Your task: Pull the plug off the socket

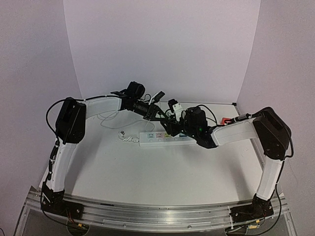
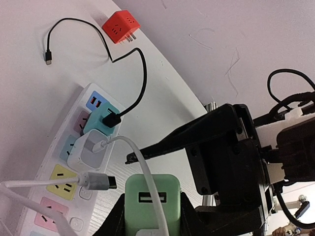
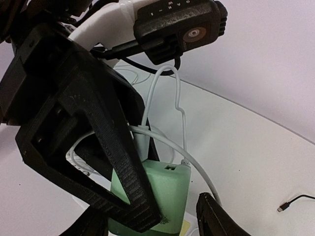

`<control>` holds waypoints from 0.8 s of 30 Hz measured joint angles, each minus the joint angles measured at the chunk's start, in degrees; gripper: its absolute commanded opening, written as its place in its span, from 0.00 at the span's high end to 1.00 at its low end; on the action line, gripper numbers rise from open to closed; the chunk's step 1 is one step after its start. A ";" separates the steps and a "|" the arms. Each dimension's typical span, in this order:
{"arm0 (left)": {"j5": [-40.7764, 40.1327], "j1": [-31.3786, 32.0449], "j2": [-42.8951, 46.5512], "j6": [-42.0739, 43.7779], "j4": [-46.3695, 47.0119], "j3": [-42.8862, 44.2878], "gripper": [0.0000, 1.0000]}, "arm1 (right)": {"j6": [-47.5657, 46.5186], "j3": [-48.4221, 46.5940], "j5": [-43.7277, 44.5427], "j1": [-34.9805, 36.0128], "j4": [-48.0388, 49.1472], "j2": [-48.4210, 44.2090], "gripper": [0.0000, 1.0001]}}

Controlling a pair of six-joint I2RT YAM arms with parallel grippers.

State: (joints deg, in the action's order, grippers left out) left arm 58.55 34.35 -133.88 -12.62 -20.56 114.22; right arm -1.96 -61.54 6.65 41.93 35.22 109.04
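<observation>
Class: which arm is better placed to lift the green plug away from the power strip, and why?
Left. The left hand is shut on the green plug; the right hand stands open, gripping nothing.

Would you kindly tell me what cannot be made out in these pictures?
- Whether the green plug is seated in the socket: right wrist view, the left gripper hides its base; left wrist view, bottom edge cuts it off.
- Label print on the socket: top view, too small.
- The socket's right end: top view, under the right gripper.
</observation>
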 measured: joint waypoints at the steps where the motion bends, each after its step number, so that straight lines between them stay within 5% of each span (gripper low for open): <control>1: -0.21 -0.04 0.00 -0.15 0.09 -0.06 1.00 | 0.20 -0.15 0.20 0.03 0.20 0.35 0.48; 5: -0.68 -0.03 -0.02 -0.92 0.18 -0.38 1.00 | 0.79 -0.72 0.50 0.29 0.74 1.80 0.59; 13: -1.21 -0.11 0.00 -1.40 0.62 -0.38 1.00 | 1.28 -1.49 1.18 0.49 0.73 2.40 0.98; 16: -1.21 -0.11 0.00 -1.38 0.64 -0.38 0.98 | 1.29 -1.49 1.35 0.49 0.73 2.40 1.00; 17: -1.21 -0.11 0.00 -1.38 0.64 -0.38 0.90 | 1.29 -1.49 1.43 0.51 0.74 2.40 1.00; 20: -1.23 -0.11 0.00 -1.38 0.64 -0.38 0.47 | 1.76 -1.49 1.65 0.57 0.74 2.40 1.00; 22: -1.32 -0.09 0.00 -1.01 0.68 -0.37 0.30 | 2.31 -1.46 1.78 0.62 0.74 2.40 1.00; 24: -1.74 -0.09 0.00 -0.31 0.70 -0.35 0.24 | 3.01 -1.42 1.84 0.62 0.72 2.40 1.00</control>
State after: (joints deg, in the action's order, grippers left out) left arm 56.80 34.26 -133.88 -12.93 -19.86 113.86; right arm 1.05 -62.96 8.49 42.54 35.94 111.44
